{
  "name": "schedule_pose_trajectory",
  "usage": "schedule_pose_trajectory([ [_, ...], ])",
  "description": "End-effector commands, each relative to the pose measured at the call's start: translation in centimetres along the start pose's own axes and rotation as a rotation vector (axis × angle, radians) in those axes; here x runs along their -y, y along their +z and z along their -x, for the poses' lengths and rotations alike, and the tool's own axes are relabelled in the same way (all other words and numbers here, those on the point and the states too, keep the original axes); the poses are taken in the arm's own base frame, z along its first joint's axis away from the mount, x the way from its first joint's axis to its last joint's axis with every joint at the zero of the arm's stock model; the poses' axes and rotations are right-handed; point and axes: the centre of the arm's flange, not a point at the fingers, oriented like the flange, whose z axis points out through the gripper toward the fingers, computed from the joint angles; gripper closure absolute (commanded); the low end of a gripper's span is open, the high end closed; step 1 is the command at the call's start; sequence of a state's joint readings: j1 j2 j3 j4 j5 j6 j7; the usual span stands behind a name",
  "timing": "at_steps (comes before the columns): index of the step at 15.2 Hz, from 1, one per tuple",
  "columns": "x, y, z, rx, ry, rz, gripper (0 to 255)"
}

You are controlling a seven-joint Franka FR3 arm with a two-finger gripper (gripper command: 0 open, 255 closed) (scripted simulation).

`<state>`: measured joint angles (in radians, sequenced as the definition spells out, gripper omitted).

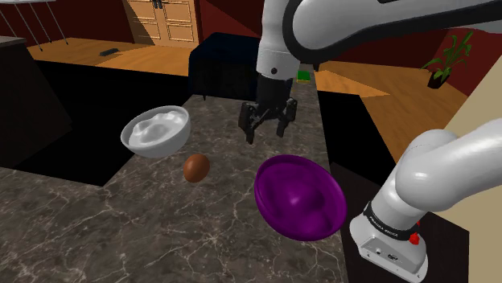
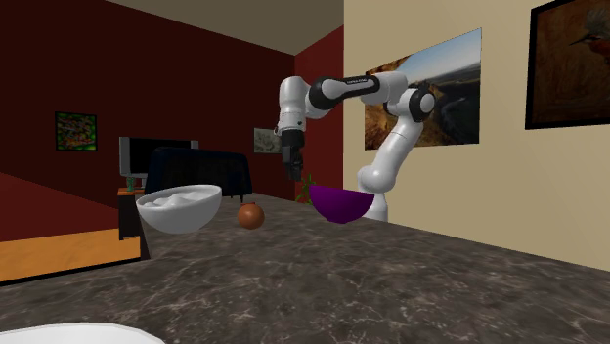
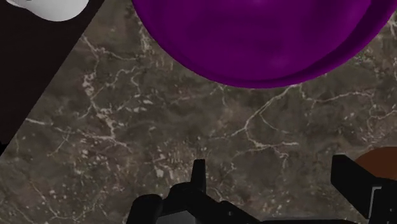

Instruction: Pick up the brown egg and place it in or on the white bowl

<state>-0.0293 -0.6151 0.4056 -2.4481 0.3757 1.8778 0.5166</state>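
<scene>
The brown egg (image 1: pixel 196 168) lies on the dark marble counter (image 1: pixel 161 233), just to the shoulder view's right of the white bowl (image 1: pixel 155 131). My gripper (image 1: pixel 268 122) hangs open above the counter, off to the right of the egg and beyond it, with nothing between its fingers. From the second exterior view, the egg (image 2: pixel 251 216) sits between the white bowl (image 2: pixel 179 208) and the purple bowl, with the gripper (image 2: pixel 292 168) above and behind it. Seen from the wrist, the egg (image 3: pixel 382 159) peeks out beside one finger (image 3: pixel 350 178), outside the open gripper (image 3: pixel 273 178).
A large purple bowl (image 1: pixel 299 197) rests tilted on the counter near the arm's stand (image 1: pixel 386 241). The counter drops off into a black area (image 1: pixel 56 112) at the shoulder view's left. A dark couch (image 1: pixel 225 68) stands behind the counter.
</scene>
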Motion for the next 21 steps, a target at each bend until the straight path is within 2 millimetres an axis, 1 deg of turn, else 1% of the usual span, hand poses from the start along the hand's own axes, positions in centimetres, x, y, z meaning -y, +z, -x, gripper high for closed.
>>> schedule_pose_trajectory([
  [1,2.5,1.2,-1.0,-0.015,0.053,-0.015,0],
  [6,7.7,3.6,-3.1,-0.053,0.175,-0.045,0],
  [12,13.6,6.1,-6.4,-0.098,0.321,-0.081,0],
  [13,14.0,6.2,-6.6,-0.100,0.330,-0.083,0],
  [19,14.2,9.3,-7.0,-0.100,0.330,-0.083,0],
  [20,14.2,10.2,-7.1,-0.100,0.330,-0.083,0],
  [21,14.2,10.2,-7.1,-0.100,0.330,-0.083,0],
])
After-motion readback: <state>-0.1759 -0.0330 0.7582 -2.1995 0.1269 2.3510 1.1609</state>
